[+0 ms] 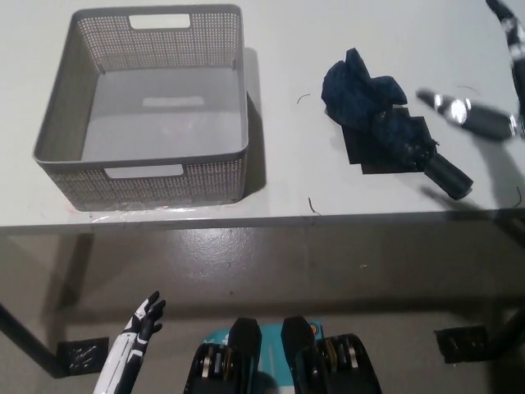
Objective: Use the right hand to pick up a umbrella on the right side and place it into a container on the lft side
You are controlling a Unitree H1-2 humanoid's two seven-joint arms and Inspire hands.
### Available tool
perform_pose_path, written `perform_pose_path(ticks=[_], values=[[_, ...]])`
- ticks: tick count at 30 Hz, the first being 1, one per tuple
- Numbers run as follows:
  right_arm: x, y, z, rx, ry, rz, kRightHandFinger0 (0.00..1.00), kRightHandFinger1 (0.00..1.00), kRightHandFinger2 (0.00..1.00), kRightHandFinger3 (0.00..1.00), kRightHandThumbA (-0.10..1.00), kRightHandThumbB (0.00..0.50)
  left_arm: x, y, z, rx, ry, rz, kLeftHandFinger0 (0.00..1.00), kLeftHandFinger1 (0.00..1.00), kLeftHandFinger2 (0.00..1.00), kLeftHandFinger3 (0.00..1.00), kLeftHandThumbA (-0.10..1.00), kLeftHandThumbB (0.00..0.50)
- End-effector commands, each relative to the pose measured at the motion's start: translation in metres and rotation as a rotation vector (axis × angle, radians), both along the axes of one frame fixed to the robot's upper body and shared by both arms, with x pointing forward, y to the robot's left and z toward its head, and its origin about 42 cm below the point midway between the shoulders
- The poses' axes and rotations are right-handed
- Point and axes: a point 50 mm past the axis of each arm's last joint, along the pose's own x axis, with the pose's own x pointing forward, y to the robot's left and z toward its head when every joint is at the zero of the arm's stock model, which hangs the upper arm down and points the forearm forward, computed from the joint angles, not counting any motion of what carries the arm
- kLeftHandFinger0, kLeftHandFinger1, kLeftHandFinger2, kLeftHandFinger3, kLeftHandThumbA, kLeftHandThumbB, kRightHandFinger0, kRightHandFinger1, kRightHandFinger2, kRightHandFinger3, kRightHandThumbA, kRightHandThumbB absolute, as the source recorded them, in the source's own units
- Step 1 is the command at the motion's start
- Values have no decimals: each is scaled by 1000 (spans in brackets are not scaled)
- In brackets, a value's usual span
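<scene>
Right hand [480,115] hovers blurred above the table [287,176] at the far right, just right of the folded dark blue umbrella [385,127]; whether its fingers are spread or clenched I cannot tell. Further left stands the grey container [221,176], and the white left hand [143,316] rests low at near left, fingers apart

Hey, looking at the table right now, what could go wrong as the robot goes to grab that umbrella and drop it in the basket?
1. The right hand is motion-blurred above the table, right of the umbrella; a fast approach may knock it rather than grip it.
2. The umbrella's canopy is loose and crumpled, so the hand might pinch only fabric and let the handle dangle.
3. The handle end lies near the table edge; a nudge could push it off.

The left hand rests low, in front of the table.
</scene>
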Motion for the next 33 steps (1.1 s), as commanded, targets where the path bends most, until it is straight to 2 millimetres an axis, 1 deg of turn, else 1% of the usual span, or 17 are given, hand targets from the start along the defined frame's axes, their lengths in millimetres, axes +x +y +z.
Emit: perform_pose_path(ticks=[1, 3, 5, 8, 10, 12, 13, 14, 15, 16, 21, 23, 27, 28, 30, 31, 33], values=[[82, -7, 61, -110, 252, -160, 1000, 1000, 1000, 1000, 982, 381, 11, 2, 16, 34, -80, -33, 1000, 1000, 1000, 1000, 1000, 296], [93, -3, 60, -134, 278, -163, 1000, 1000, 1000, 1000, 964, 365, 9, 3, 15, 40, -77, -31, 1000, 1000, 1000, 1000, 1000, 298], [110, 3, 57, -185, 338, -179, 1000, 1000, 1000, 1000, 964, 381, 6, 4, 13, 34, -77, -28, 1000, 1000, 1000, 1000, 1000, 294], [125, 15, 50, -244, 407, -195, 1000, 1000, 1000, 1000, 995, 409, 5, 6, 14, 37, -78, -25, 1000, 1000, 1000, 1000, 1000, 291], [129, 19, 45, -255, 431, -203, 1000, 1000, 1000, 1000, 994, 409, 4, 6, 14, 39, -77, -28, 1000, 1000, 1000, 1000, 1000, 291], [132, 24, 33, -259, 466, -200, 1000, 1000, 1000, 1000, 1000, 389, 5, 5, 14, 39, -76, -29, 1000, 1000, 1000, 1000, 1000, 297], [133, 26, 26, -244, 485, -198, 1000, 1000, 1000, 1000, 978, 382, 4, 5, 14, 41, -75, -33, 1000, 1000, 1000, 1000, 1000, 296], [134, 28, 20, -221, 505, -196, 1000, 1000, 1000, 1000, 912, 391, 4, 5, 15, 43, -75, -38, 1000, 1000, 1000, 1000, 1000, 296], [134, 31, 14, -240, 519, -192, 1000, 1000, 1000, 1000, 922, 409, 4, 5, 15, 46, -71, -37, 1000, 1000, 1000, 1000, 1000, 298], [135, 35, 7, -260, 539, -184, 1000, 1000, 1000, 1000, 995, 390, 3, 5, 16, 50, -69, -35, 1000, 1000, 1000, 1000, 1000, 301], [132, 55, -31, -332, 609, -157, 1000, 1000, 1000, 1000, 988, 482, 5, 7, 18, 40, -79, -38, 1000, 1000, 1000, 1000, 1000, 308], [129, 62, -48, -356, 640, -146, 1000, 1000, 1000, 1000, 983, 497, 6, 9, 19, 41, -83, -39, 1000, 1000, 1000, 1000, 1000, 317], [115, 67, -95, -334, 787, -105, 1000, 1000, 1000, 1000, 1000, 481, 4, 9, 18, 38, -83, -40, 1000, 1000, 1000, 1000, 1000, 312], [111, 68, -108, -339, 833, -102, 1000, 1000, 1000, 1000, 1000, 499, 5, 9, 18, 36, -81, -42, 1000, 1000, 1000, 1000, 1000, 316], [106, 70, -119, -341, 860, -82, 1000, 1000, 1000, 1000, 1000, 500, 7, 10, 20, 33, -86, -43, 1000, 1000, 1000, 1000, 1000, 312], [101, 72, -131, -324, 889, -62, 1000, 1000, 1000, 1000, 1000, 500, 9, 10, 21, 38, -89, -41, 1000, 1000, 1000, 1000, 1000, 318], [96, 75, -144, -325, 908, -33, 1000, 1000, 1000, 1000, 1000, 500, 11, 10, 21, 39, -91, -42, 1000, 1000, 1000, 1000, 1000, 321]])
